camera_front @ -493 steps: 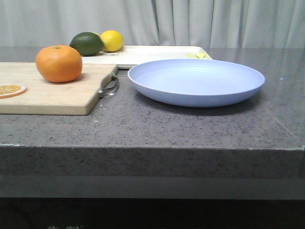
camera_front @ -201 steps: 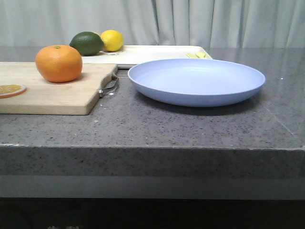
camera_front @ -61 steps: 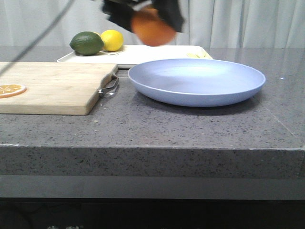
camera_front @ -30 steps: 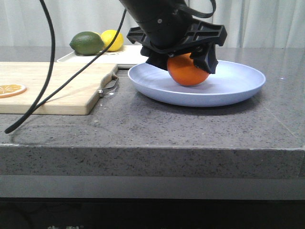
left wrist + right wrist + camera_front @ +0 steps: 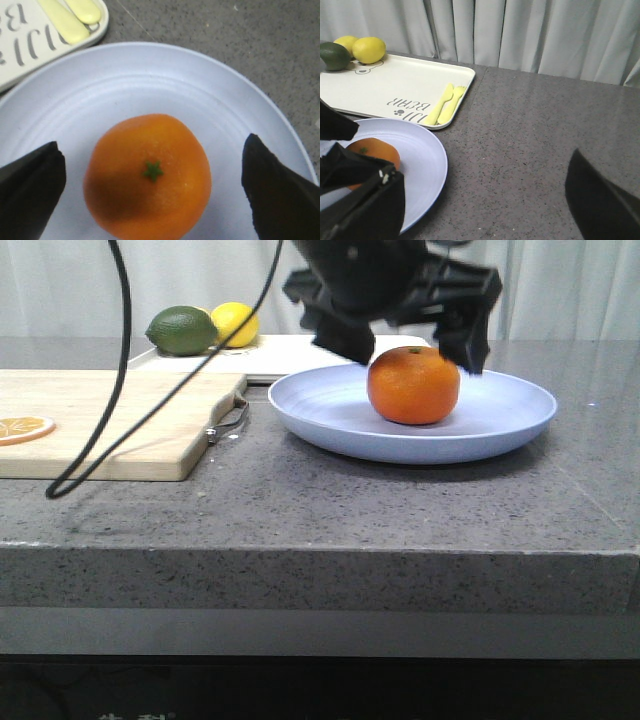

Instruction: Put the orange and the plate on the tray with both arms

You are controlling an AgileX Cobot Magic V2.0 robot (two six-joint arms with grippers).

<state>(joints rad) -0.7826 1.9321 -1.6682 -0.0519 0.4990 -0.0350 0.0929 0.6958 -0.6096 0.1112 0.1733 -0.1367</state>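
Left pincer (image 5: 405, 315) hanging spread wide just above the whole round bright-orange orange (image 5: 413, 386), gripping nothing; in the left wrist view, black fingertips (image 5: 30, 190) standing well clear on either side of the fruit, touching neither it nor the dish. Orange resting upright, green stem dimple on top, inside the wide shallow pale lavender-blue plate (image 5: 510, 425), right of the light wooden cutting board (image 5: 130, 430) on the grey speckled bench (image 5: 330, 510). Flat rectangular white tray (image 5: 380, 95) lying just beyond the plate on its far side, carrying a green lime (image 5: 182, 331) and yellow lemon (image 5: 235, 324) at its far left corner. Right pincer (image 5: 485, 210) also spread apart and unloaded, over the bench just right of the plate.
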